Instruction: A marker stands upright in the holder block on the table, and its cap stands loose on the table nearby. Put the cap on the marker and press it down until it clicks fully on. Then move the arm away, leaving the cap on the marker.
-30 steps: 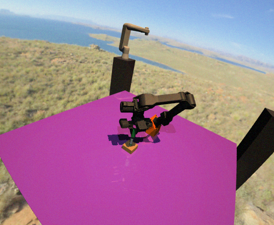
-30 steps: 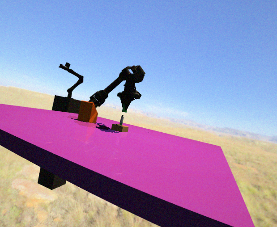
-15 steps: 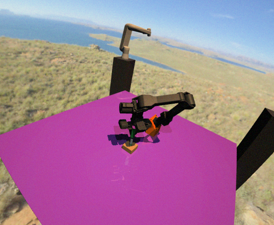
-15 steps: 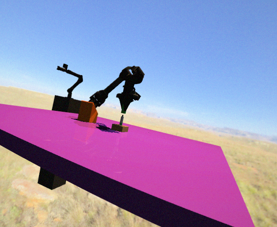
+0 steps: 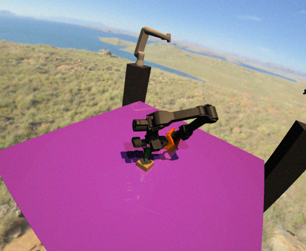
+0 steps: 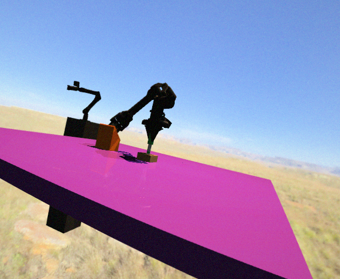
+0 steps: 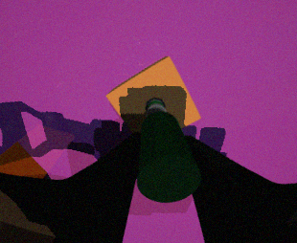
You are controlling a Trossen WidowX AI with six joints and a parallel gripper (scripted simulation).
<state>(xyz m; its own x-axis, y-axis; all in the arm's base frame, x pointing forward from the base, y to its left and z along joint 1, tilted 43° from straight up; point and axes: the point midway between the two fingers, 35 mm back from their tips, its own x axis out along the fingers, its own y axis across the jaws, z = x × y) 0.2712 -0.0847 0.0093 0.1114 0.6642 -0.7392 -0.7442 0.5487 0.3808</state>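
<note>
My gripper (image 5: 147,153) (image 6: 149,138) (image 7: 161,140) points straight down and is shut on the dark green cap (image 5: 147,152) (image 6: 149,138) (image 7: 168,164). The cap sits directly over the grey marker (image 6: 149,148) (image 5: 146,159), which stands upright in the orange-brown holder block (image 5: 145,164) (image 6: 146,157) (image 7: 168,81). In the wrist view the cap hides nearly all of the marker, and only a sliver of its top (image 7: 155,104) shows above the cap's rim. I cannot tell how far down the cap is seated.
The magenta table (image 5: 93,188) (image 6: 194,195) (image 7: 147,17) carries the arm's orange base (image 5: 171,140) (image 6: 107,138) just behind the holder block. Dark pillars with jointed arms stand beyond the table's far corner (image 5: 136,83) and at the right (image 5: 288,161).
</note>
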